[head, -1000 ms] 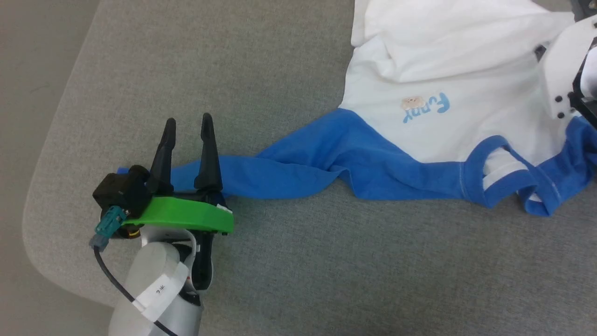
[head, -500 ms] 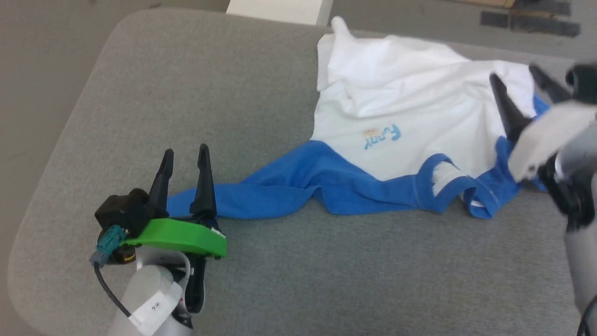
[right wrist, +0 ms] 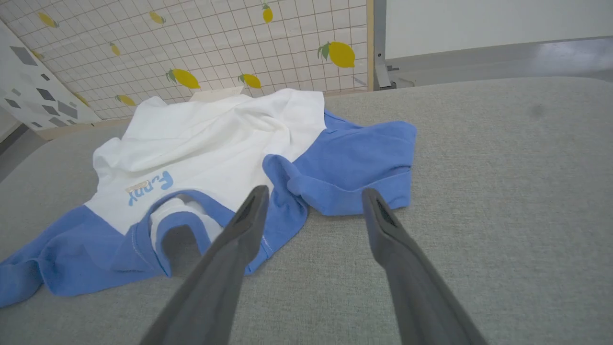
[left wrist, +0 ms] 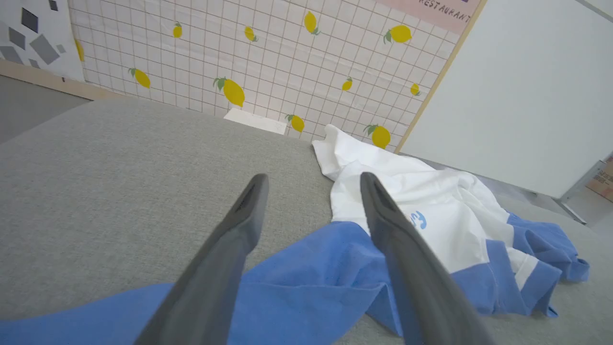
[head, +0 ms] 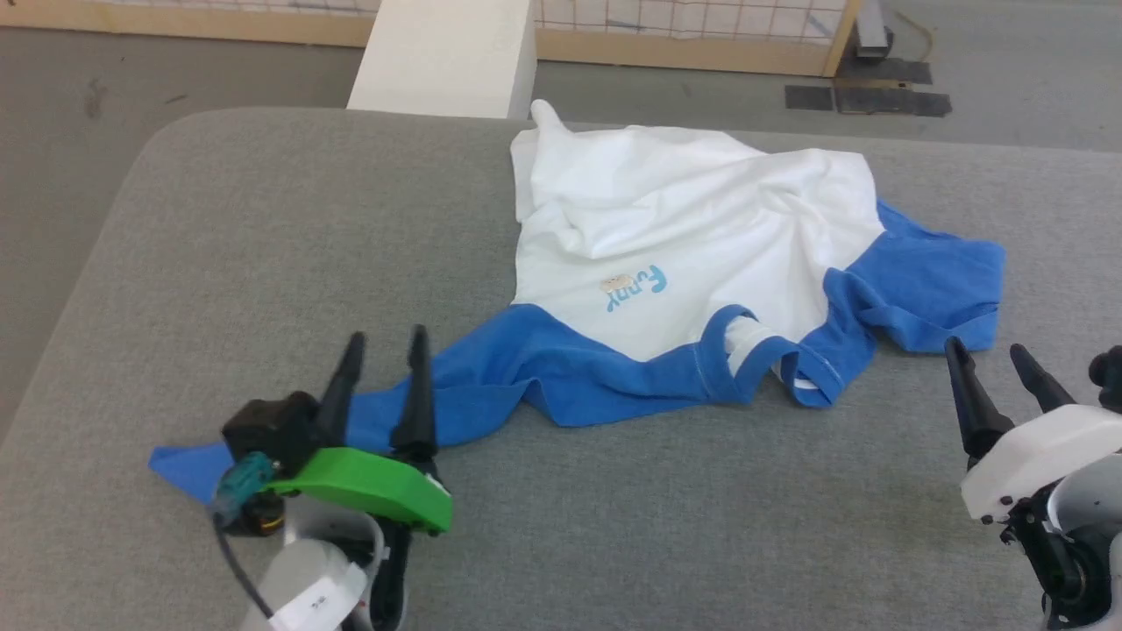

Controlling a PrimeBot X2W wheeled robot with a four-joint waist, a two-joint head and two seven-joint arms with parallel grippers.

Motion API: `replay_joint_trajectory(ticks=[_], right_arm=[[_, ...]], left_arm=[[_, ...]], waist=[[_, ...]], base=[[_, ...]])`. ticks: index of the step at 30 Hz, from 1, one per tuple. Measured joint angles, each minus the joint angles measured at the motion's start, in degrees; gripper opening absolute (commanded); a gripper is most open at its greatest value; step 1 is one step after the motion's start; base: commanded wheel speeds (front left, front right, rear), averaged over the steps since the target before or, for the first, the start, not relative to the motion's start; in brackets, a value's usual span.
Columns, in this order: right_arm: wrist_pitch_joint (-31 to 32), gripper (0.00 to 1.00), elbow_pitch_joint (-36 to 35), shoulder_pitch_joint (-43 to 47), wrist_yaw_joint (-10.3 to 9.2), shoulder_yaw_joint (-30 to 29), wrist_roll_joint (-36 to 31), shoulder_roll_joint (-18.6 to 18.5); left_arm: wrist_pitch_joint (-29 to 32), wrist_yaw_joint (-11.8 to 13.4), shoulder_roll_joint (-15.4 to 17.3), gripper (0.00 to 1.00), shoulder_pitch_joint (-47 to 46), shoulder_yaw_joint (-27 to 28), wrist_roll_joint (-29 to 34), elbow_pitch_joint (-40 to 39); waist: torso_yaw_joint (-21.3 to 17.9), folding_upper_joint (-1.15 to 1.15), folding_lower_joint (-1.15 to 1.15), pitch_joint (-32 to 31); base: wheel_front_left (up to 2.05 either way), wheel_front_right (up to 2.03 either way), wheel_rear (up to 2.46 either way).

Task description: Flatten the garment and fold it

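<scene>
We see a soft white cotton T-shirt with royal-blue sleeves, shoulders and collar point(head: 684, 219) lying on a grey felt-textured padded table with rounded corners point(head: 263, 228). Its white body is rumpled in loose folds. The light-blue lettering point(head: 638, 287) faces up beside a tiny tan patch point(head: 611, 282). Beyond the table we make out a grey floor point(head: 175, 61), a white block point(head: 447, 53) and a white tiled wall printed with yellow lemons point(left wrist: 230, 62). The long blue sleeve point(head: 473, 377) is drawn out flat toward the left gripper point(head: 387, 337) and passes beneath its two dark tapered fingers, which are spread apart and grasp nothing. The right gripper point(head: 983, 347) is likewise spread wide and empty. It sits over bare table near the bunched blue sleeve point(head: 929, 280), apart from the cloth.
</scene>
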Motion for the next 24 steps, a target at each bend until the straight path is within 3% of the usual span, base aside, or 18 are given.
replay_joint_trajectory(ticks=[5,11,14,24], right_arm=[[1.02,1.00,-2.21,0.77,0.00,-1.63,-0.45,1.09],[1.70,1.00,-4.08,0.81,0.00,-2.68,-1.01,1.59],[1.93,1.00,-4.48,0.81,0.00,-2.87,-0.99,1.83],[2.14,1.00,-4.91,0.35,0.00,-4.86,-0.89,2.43]], left_arm=[[9.21,-1.29,-0.55,1.00,-2.03,-6.22,-0.03,1.62],[34.35,-1.71,-1.18,1.00,-9.89,-16.22,-0.48,4.80],[42.54,-1.70,-1.25,1.00,-13.41,-19.35,0.26,5.84],[51.94,0.04,1.45,1.00,-20.86,-22.86,5.94,13.12]], waist=[[-1.14,0.00,0.00,-0.34],[-1.95,0.00,0.00,0.72],[-2.44,0.00,0.00,1.85],[-4.72,0.00,0.00,6.61]], base=[[0.00,0.00,0.00],[0.00,0.00,0.00],[0.00,0.00,0.00],[0.00,0.00,0.00]])
